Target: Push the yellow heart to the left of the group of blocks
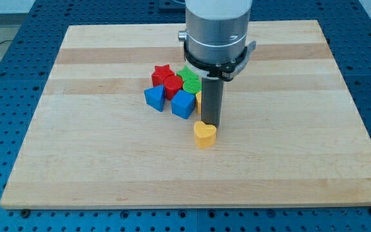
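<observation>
Nearest us, the yellow heart (205,135) sits apart, below the cluster, with my tip (211,124) touching its upper edge. We carry no hand, only the rod. Above lie two blue blocks (154,98) (183,104), a red star (161,74), a red cylinder (172,86) and two green blocks (190,82), shapes unclear. Another yellow block (199,99) hides behind the rod. We read no writing on the table (288,161).
</observation>
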Controlling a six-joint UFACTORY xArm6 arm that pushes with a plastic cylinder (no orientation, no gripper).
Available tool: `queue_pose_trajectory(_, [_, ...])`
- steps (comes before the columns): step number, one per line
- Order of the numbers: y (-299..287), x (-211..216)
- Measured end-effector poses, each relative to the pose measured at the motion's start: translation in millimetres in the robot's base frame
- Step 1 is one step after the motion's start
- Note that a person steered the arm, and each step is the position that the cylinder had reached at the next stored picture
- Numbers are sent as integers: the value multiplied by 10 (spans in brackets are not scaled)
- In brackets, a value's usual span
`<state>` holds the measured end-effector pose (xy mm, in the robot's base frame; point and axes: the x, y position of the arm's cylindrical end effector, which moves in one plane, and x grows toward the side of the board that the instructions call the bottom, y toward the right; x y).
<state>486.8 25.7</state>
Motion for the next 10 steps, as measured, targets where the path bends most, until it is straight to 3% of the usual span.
queue_pose_trajectory(2, [828,95])
queue_pose_trajectory(3, [811,234])
queue_pose_trajectory(5, [-939,89])
queue_pose_trajectory(6, [-1131,94])
queue_pose_trajectory(8, [-61,170])
queue_pose_trajectory(9, [-7,413])
queue_pose_trajectory(10, [-442,630])
